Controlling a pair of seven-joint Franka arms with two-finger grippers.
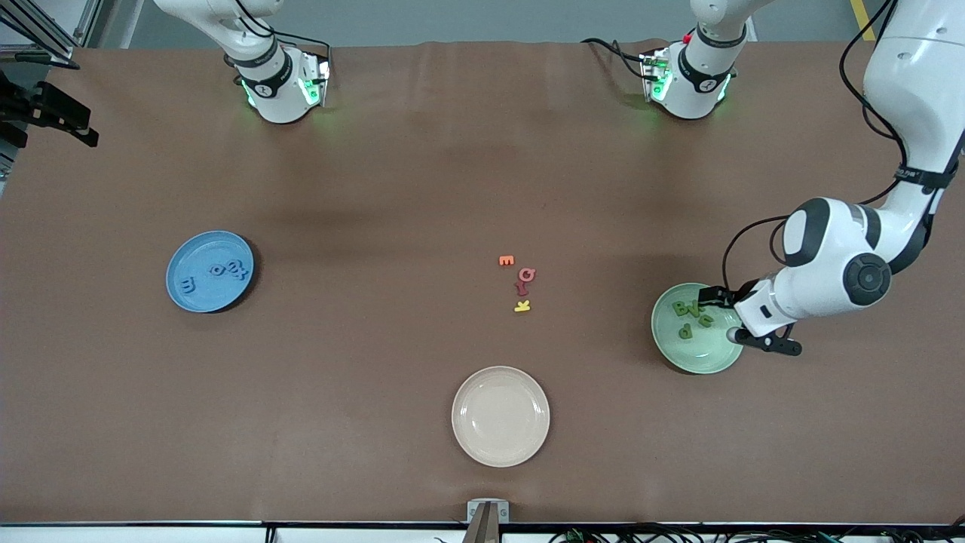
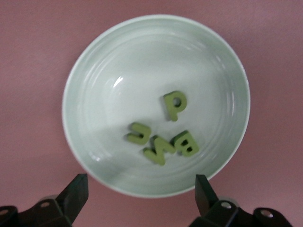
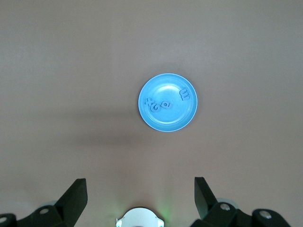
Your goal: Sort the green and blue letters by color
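Observation:
Several green letters lie in the pale green bowl toward the left arm's end of the table. In the left wrist view they show as P, J, N and B inside the bowl. My left gripper is open and empty, just above the bowl's rim. Several blue letters lie on the blue plate toward the right arm's end. My right gripper is open and empty, high over the table, with the blue plate and its letters far below.
An orange E, red letters and a yellow K lie in a short row mid-table. A beige plate sits nearer the front camera. The right arm's base shows below its gripper.

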